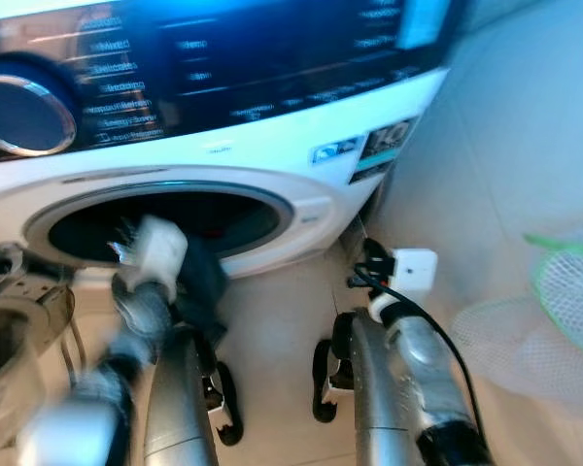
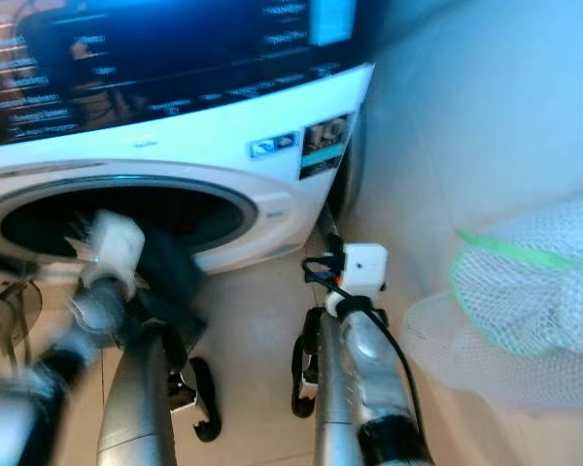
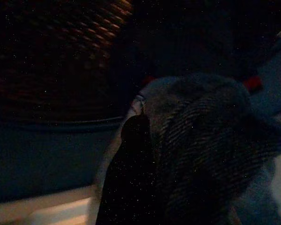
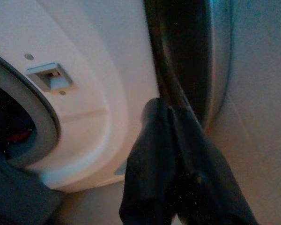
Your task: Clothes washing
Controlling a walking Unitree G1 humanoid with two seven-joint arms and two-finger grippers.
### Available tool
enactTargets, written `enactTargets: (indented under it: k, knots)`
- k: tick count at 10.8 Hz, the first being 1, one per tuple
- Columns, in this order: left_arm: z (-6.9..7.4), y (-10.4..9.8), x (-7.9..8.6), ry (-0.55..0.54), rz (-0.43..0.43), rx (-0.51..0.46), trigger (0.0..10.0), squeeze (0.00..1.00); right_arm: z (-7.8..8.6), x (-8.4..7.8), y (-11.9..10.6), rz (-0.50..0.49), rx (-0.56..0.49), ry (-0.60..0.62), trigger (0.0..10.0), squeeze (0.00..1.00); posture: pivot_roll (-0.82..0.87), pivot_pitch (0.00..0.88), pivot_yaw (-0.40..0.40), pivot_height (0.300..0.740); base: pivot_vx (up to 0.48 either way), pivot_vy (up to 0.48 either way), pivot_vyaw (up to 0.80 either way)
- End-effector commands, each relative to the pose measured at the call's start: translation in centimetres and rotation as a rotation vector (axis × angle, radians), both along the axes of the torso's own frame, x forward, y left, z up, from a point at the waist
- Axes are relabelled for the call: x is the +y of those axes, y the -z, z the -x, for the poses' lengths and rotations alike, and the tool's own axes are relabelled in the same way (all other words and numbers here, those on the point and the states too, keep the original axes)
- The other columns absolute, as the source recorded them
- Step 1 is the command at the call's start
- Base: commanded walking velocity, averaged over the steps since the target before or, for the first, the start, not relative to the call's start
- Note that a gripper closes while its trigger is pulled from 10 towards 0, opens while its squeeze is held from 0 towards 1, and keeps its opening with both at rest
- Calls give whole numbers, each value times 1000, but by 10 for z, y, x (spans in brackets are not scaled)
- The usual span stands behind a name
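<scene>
The white front-loading washing machine (image 1: 272,146) stands before me with its round drum opening (image 1: 165,221) uncovered. My left gripper (image 1: 189,264) is at the mouth of the drum, shut on a dark ribbed garment (image 3: 201,140) that drapes over its fingers (image 3: 131,173) and hangs over the opening's lower rim (image 1: 202,282). My right gripper (image 1: 369,254) hovers low by the machine's right front corner, shut with nothing between its fingers (image 4: 178,164). The door's latch slot (image 4: 49,77) is close beside it.
The washer's open glass door (image 1: 10,335) hangs at my far left. A white mesh laundry basket (image 1: 564,301) with a green rim stands on the pale floor to the right. Something red (image 3: 253,83) lies inside the dark drum.
</scene>
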State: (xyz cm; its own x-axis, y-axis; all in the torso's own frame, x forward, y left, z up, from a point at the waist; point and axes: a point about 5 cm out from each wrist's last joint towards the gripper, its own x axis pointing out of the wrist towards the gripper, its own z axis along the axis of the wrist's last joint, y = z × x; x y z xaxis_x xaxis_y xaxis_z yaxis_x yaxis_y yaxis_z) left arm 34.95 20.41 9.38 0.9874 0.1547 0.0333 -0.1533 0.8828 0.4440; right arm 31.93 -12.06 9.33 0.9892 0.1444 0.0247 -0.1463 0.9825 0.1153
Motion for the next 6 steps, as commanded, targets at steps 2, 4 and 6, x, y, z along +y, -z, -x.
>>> enactTargets:
  k: [2,4,6]
  knots:
    - [10,-8,-3,-22,15,-131,10000,0,3,0,16,-16,56,19,10000,0,2,435,9,568,0,0,0]
    - [21,-11,-3,-51,-3,-198,10000,0,-5,1,14,-24,42,25,10000,0,19,370,36,568,0,0,0]
    - [32,-27,-4,-56,1,-286,10000,0,-12,-7,10,-21,17,43,10000,0,37,336,49,568,0,0,0]
